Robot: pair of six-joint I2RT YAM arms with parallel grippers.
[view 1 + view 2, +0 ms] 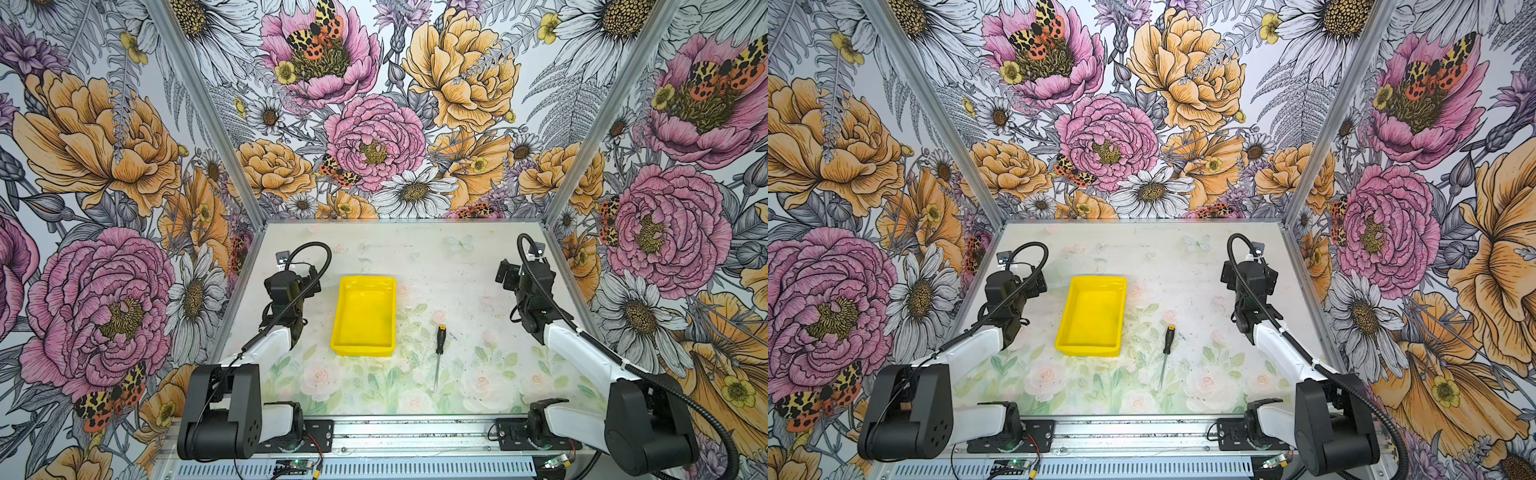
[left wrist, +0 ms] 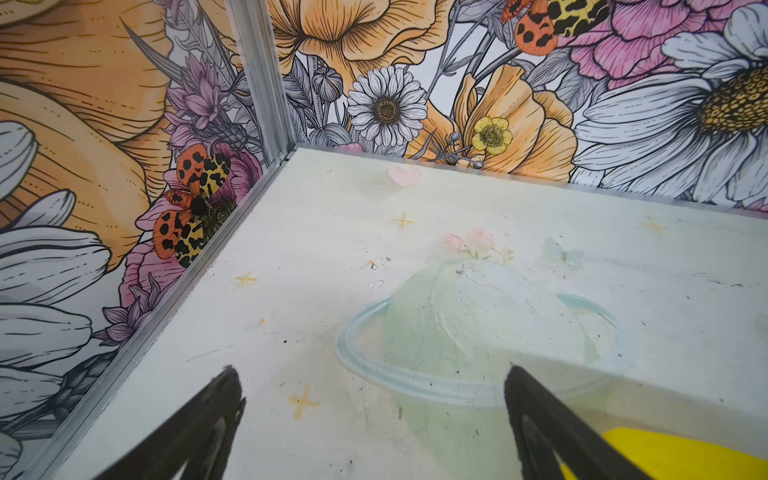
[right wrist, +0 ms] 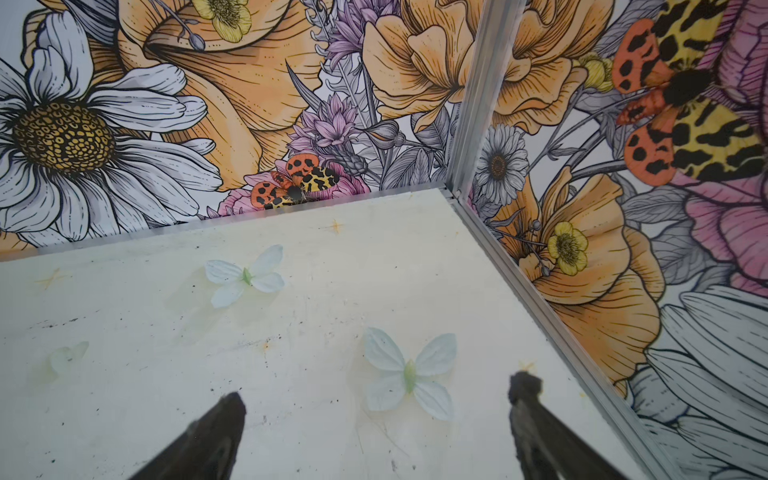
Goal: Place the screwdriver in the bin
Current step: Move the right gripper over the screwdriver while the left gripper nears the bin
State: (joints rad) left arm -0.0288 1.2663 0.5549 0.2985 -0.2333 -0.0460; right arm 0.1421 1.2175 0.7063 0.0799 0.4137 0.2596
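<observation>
The slim black-handled, silver-shafted screwdriver [image 1: 438,355] lies flat on the table [image 1: 457,270] near the shallow yellow plastic bin [image 1: 362,351], while the left end effector [image 2: 372,370] and right end effector [image 3: 380,384] gape wide and empty, so an off-centre pinch could roll it away.

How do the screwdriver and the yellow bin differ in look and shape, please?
The screwdriver is slim, with a black handle and thin silver shaft; the bin is a broad, bright yellow rectangular tray. The bin is hollow and empty; the screwdriver is a solid rod. Both lie on the table, apart, long axes running roughly front to back.
</observation>
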